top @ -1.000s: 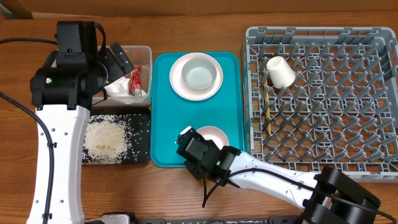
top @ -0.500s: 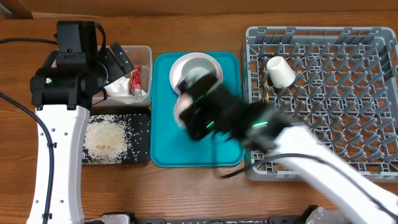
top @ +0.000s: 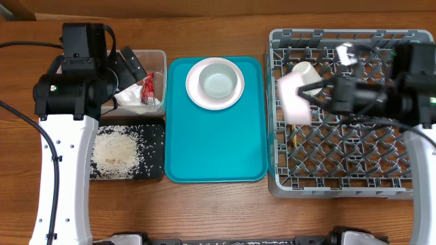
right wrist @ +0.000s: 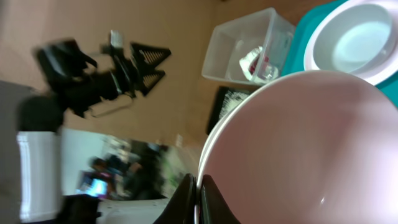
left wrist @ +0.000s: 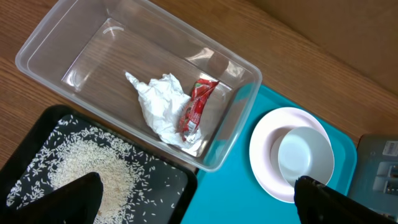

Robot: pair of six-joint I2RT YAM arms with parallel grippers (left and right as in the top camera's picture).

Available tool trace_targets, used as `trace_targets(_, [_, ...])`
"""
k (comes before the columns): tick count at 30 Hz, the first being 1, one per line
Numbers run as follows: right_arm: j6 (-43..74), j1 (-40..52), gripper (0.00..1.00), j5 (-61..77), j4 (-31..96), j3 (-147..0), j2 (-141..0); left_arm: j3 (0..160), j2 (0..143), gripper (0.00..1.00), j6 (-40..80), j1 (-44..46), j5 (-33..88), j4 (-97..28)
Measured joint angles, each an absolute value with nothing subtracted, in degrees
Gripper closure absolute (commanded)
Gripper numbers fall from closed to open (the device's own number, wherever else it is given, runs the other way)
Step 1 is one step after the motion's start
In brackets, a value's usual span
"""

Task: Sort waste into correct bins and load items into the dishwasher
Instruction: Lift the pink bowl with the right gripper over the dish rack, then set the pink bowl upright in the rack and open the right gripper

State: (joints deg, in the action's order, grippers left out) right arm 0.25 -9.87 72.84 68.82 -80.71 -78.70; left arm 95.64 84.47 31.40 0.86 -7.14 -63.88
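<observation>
You have a wooden bench [top: 218,204] carrying four things. At its left a clear tub [top: 163,82] sits at the far side, with a black tray [top: 158,163] just beside it at the near side. A teal serving tray [top: 214,146] lies mid-bench, and a grey dish rack [top: 340,189] lies just right of it.

We find no word, number, brand or sign that we can read in any of the three views. The red snack wrapper [left wrist: 196,106] lying in the clear tub [left wrist: 37,31] shows a few light marks on its crinkled face, but they are too small and creased for us to make out as letters.
</observation>
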Motion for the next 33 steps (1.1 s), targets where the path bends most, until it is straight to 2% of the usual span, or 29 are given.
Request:
trace_targets(6, [-7.94,-18.81,0.96,82.41,65.43,-64.99,-79.22,95.64,84.47,0.0,31.4,0.86,-7.14,-63.9])
trace_targets(12, [-10.5,-19.27,0.96,84.62,56.93,-53.74,-83.22,95.64,84.47,0.0,31.4,0.86,-7.14,-63.88])
trace_targets(28, [-11.42,-23.22,0.96,81.6,56.23,-52.27,-88.62,95.64,84.47,0.0,31.4,0.86,-7.14,-63.88])
trace_targets(33, [-11.42,-24.36,0.9,80.51,58.06,-52.34,-88.62,95.64,84.47,0.0,31.4,0.86,-7.14,-63.88])
